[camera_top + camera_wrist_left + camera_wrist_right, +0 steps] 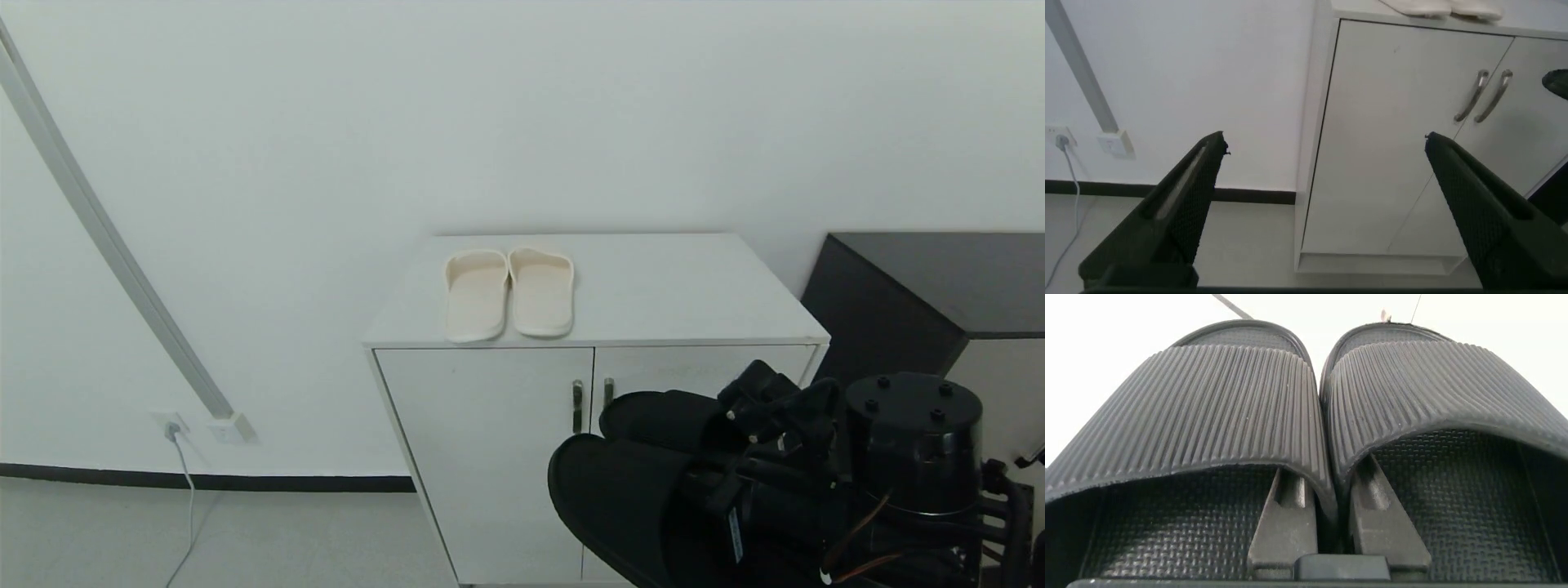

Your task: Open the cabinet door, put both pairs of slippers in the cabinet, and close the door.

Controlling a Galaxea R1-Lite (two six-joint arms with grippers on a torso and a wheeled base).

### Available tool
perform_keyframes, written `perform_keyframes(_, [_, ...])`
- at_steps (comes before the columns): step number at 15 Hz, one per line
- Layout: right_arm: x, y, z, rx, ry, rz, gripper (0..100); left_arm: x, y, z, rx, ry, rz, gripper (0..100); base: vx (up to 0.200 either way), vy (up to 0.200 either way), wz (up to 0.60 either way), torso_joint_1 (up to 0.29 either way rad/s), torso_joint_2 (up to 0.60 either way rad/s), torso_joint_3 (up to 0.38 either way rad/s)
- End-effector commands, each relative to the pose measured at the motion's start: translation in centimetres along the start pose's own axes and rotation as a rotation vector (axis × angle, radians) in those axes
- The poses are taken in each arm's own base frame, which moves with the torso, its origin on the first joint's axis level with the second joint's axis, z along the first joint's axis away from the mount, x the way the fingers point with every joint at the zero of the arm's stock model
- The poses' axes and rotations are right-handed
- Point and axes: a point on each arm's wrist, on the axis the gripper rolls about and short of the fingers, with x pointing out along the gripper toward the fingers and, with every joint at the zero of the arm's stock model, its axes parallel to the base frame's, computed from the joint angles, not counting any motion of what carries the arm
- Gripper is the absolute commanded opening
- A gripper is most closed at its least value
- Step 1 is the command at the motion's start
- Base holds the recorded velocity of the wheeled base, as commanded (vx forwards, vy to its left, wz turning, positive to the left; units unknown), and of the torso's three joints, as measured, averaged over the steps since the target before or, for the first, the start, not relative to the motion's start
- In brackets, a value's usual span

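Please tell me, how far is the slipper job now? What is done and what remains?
Done: nothing stored; the doors are shut. In hand: the right claw is shut on the black slippers; the left claw is open, facing the cabinet's left edge. Left: open a door, put in the black slippers and the white slippers, which lie on the cabinet top, then close it.

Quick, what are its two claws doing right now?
Left gripper: open, empty.
Right gripper: closed, holding the black slippers.

Home-like hallway: white cabinet, wall socket.
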Motion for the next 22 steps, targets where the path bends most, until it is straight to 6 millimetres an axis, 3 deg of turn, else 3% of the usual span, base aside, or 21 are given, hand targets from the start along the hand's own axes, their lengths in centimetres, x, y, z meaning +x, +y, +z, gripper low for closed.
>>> perform_keyframes(1, [0.02,-0.01,-0.17,0.001,0.007,0.002,0,0.01,0.00,-0.01,0.000,0.002,0.002,100,0.000,0.000,0.00,-0.237,0.56,0.320])
perform_keyframes(11, [0.03,-0.01,-0.79,0.001,0.013,0.003,0,0.01,0.00,-0.01,0.001,0.002,-0.001,100,0.000,0.000,0.00,-0.199,0.51,0.313])
perform_keyframes(22, [0.18,0.02,-1.15,0.000,0.016,0.006,0,0.00,-0.01,0.03,0.004,0.000,-0.001,100,0.000,0.000,0.00,-0.120,0.46,0.346])
